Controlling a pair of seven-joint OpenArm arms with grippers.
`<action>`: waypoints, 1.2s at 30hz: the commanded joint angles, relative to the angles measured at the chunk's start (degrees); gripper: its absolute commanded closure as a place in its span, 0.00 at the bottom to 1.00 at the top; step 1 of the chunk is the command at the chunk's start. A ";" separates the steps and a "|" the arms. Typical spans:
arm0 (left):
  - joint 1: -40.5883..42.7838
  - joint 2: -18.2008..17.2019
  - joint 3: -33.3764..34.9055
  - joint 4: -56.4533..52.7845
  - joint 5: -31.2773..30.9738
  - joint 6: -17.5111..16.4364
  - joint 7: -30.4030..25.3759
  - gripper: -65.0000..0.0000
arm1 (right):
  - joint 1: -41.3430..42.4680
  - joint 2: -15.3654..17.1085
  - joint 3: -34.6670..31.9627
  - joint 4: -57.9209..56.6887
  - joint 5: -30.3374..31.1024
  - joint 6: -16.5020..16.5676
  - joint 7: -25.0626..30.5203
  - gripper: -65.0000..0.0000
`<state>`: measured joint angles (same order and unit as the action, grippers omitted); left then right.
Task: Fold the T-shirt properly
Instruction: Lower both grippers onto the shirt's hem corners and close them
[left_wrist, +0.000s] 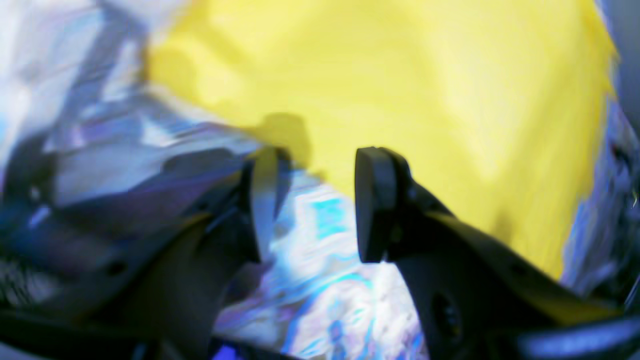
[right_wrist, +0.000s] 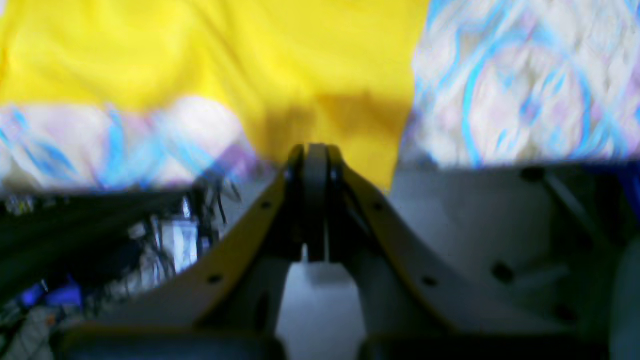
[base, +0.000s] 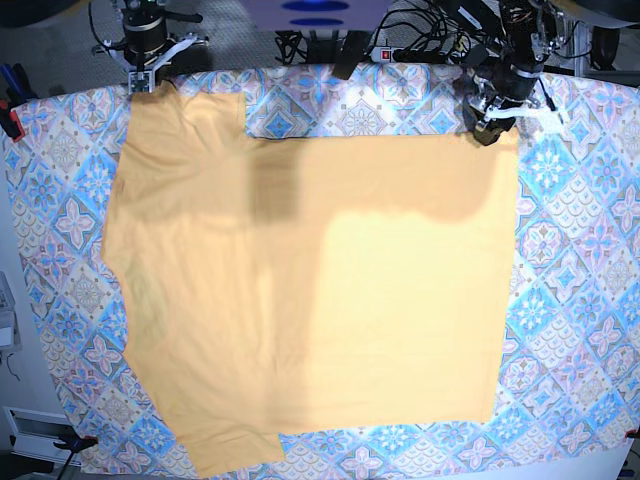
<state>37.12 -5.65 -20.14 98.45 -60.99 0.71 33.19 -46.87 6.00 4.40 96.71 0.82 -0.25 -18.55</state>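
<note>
**T-shirt not yet folded, one end effector gripping**

The plain yellow-orange fabric T-shirt (base: 300, 300) lies spread on the blue-pink tile-patterned cloth (base: 580, 260) covering the bench, with no portion laid over itself. The left end effector (left_wrist: 310, 200) sits at the shirt's far corner on the base view's right; its fingers (left_wrist: 375, 200) stand apart with only patterned cloth between them, the shirt edge just beyond. The right end effector (right_wrist: 310, 165) is clamped on the T-shirt's far corner at the base view's left.
</note>
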 joint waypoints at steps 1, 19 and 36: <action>0.19 0.07 -0.83 0.75 -1.21 -0.93 -0.71 0.61 | -0.38 0.37 0.21 0.74 0.10 -0.14 1.18 1.00; -3.76 0.51 -1.53 -7.86 -8.77 -0.93 -0.97 0.61 | -0.20 0.37 0.47 2.33 0.10 -0.14 0.74 1.00; -9.74 0.51 -3.29 -17.71 -8.94 -0.93 -0.62 0.61 | -0.29 0.37 0.56 2.68 0.10 -0.14 0.66 1.00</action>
<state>27.11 -4.93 -23.51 81.19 -71.85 -2.83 31.90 -46.52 6.00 4.62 98.59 0.84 -0.25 -18.72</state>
